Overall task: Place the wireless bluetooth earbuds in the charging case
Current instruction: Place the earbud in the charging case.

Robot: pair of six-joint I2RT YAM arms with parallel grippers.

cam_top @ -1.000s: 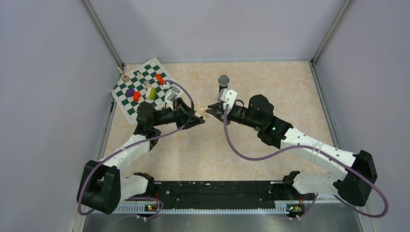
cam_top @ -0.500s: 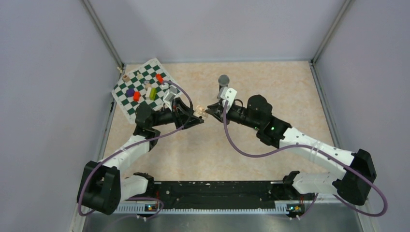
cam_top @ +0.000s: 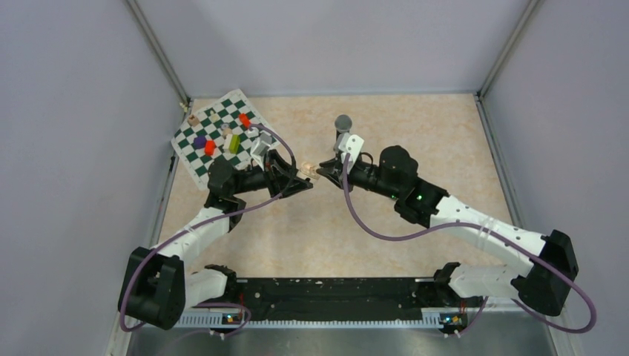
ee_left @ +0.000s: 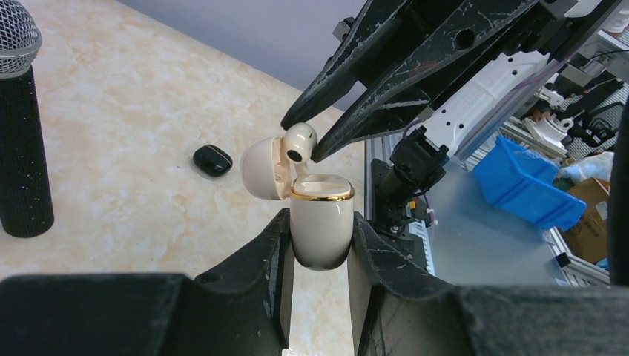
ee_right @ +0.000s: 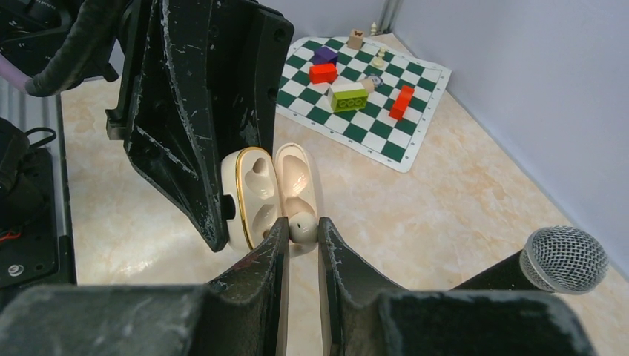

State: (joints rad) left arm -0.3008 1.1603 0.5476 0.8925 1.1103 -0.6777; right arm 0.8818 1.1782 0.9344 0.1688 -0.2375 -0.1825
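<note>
Well, almost nothing has moved: the left fingers stay shut on the open white case, and the right fingers stay pinched on a white earbud at its 12 o'clock, not in yet

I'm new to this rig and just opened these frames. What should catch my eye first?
Mid-table, the left gripper holds an open cream charging case while the right gripper pinches a whitish earbud at its gold-rimmed mouth. Beyond them stands a black microphone, with a green-and-white chess mat carrying coloured blocks in the far left corner.
</note>
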